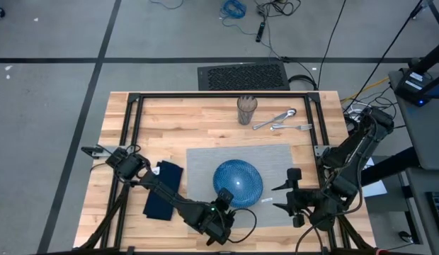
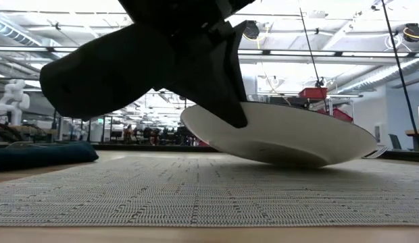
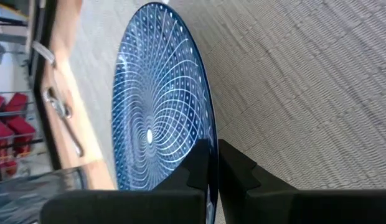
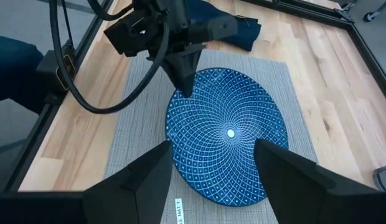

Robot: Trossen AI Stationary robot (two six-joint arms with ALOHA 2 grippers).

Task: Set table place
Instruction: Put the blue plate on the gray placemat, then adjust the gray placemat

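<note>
A round blue plate (image 1: 238, 183) with a white web pattern sits tilted on the grey placemat (image 1: 205, 159), its right underside (image 2: 297, 160) on the mat and its left rim raised. My left gripper (image 1: 221, 207) is shut on the plate's near-left rim. My right gripper (image 1: 287, 195) hovers open just right of the plate, above the mat's right end, touching nothing; its two fingers (image 4: 149, 180) frame the plate in the right wrist view. My left gripper pinches the plate's rim (image 3: 209, 138) at its near-left edge between its two fingers (image 3: 196, 171), one on the patterned top face and one on the underside. It comes slanting down from the table's near-left side. The held edge (image 2: 196, 118) is lifted; the opposite side rests on the placemat.
A navy cloth napkin (image 1: 163, 190) lies left of the mat. A glass (image 1: 246, 110) stands at the far middle, with metal cutlery (image 1: 280, 120) to its right. A black frame (image 1: 219, 95) runs along the table's far part. Bare wood lies left and right of the mat.
</note>
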